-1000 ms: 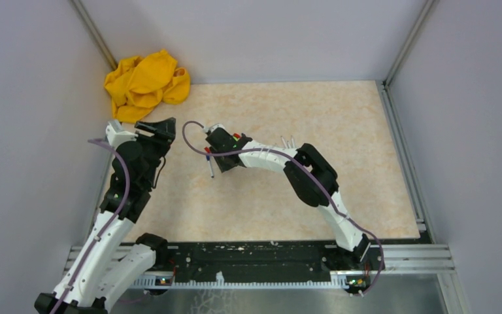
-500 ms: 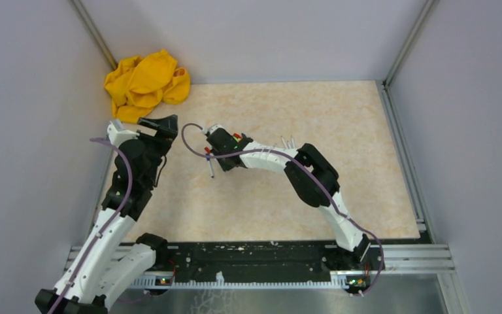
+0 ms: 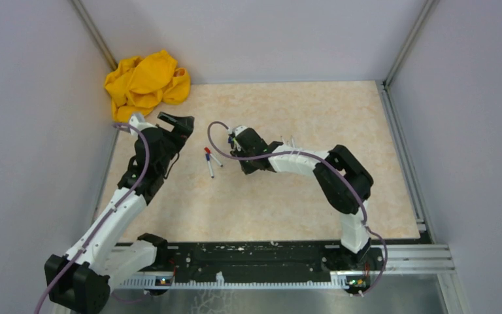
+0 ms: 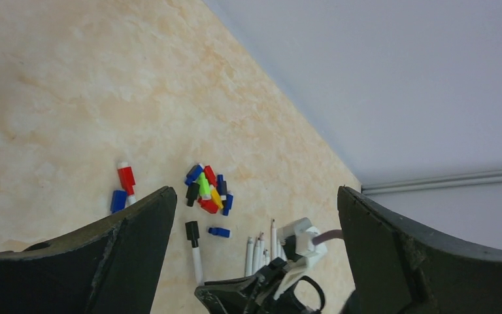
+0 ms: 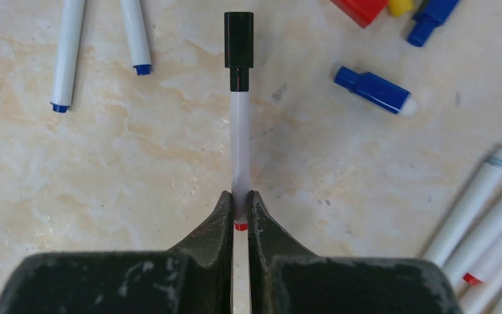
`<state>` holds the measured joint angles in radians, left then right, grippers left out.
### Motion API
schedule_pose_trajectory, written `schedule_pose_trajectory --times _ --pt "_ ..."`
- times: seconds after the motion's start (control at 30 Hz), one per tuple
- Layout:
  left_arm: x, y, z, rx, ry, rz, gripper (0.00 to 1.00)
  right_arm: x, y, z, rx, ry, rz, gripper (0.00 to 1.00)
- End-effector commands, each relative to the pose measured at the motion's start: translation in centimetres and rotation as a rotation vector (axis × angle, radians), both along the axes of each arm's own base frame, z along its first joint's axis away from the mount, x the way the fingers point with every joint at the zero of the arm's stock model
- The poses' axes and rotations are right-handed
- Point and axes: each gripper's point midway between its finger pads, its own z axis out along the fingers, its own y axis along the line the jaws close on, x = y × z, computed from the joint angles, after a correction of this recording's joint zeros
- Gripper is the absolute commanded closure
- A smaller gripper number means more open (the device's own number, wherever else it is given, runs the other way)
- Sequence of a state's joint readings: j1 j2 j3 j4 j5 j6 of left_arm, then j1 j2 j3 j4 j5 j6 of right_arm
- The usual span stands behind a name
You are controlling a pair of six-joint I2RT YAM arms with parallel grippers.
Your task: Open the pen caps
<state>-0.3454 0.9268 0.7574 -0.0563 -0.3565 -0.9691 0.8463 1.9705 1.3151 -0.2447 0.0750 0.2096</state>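
My right gripper (image 5: 239, 196) is shut on the white barrel of a pen (image 5: 239, 144) that lies on the table; its black cap (image 5: 239, 39) is on and points away from me. In the top view this gripper (image 3: 243, 145) sits low at the table's middle. My left gripper (image 4: 255, 193) is open and empty, raised above the table left of it (image 3: 178, 123). A pile of loose caps (image 4: 206, 190) in red, blue, black, green and yellow lies beyond the held pen. A single blue cap (image 5: 372, 89) lies to its right.
Two capped pens (image 3: 210, 161), one red and one blue, lie on the table between the grippers. Several uncapped white barrels (image 5: 490, 216) lie to the right of my right gripper. A crumpled yellow cloth (image 3: 145, 83) fills the back left corner. Walls enclose the table.
My right gripper has moved to the right, uncovering the two capped pens on the table. My left gripper has moved lower and slightly to the right.
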Motion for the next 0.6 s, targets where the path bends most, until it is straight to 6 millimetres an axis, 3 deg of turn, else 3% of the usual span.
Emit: schedule_pose_trajectory --times 0.0,0.33,0.57 --pt "1.0 -2.7 -0.6 -0.076 -0.021 -0.102 0.01 1.1 0.7 7.6 0.219 -0.108 0.02 1.0" --pt "3.3 -9.6 -6.3 -0.207 0.14 -0.375 0.01 0.1 -1.5 12.0 0.354 -0.124 0.059 1.0" --pt "4.6 -12.7 -8.3 -0.296 0.199 -0.479 0.01 -0.5 -1.6 12.7 0.366 -0.118 0.087 1.0"
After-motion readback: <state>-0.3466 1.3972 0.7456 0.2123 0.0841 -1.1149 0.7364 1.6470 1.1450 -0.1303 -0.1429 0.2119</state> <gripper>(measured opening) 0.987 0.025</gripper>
